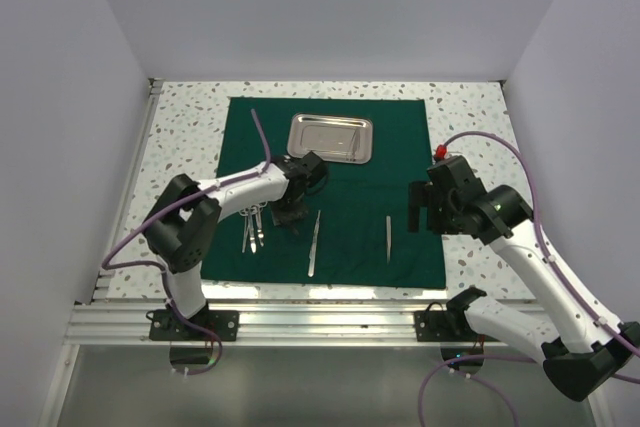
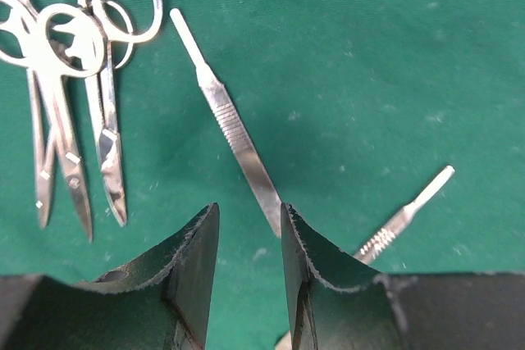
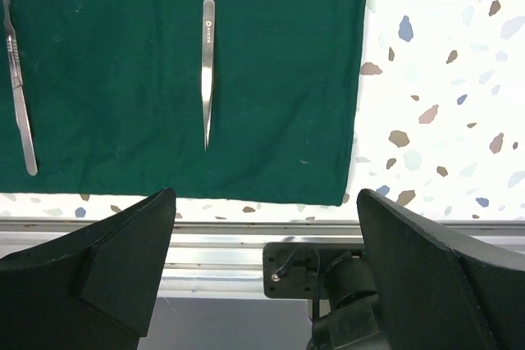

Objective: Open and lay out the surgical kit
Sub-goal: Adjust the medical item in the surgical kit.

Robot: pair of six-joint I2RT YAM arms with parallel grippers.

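Flat dark green cloth wrap (image 1: 400, 237) carries a shiny rectangular steel tray (image 1: 331, 138) near its far edge. Left gripper (image 2: 250, 260) is narrowly parted, empty, and both wrist views show ribbing on a slim steel handle (image 2: 238, 133). Right gripper (image 3: 262, 268) is spread wide.

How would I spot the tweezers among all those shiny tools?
Find the dark green cloth on the speckled table. Of the steel tools along its near half, the tweezers lie furthest right, alone. Unlike the ring-handled scissors at the left and the longer handle next to them, they are plain and taper to a fine point.
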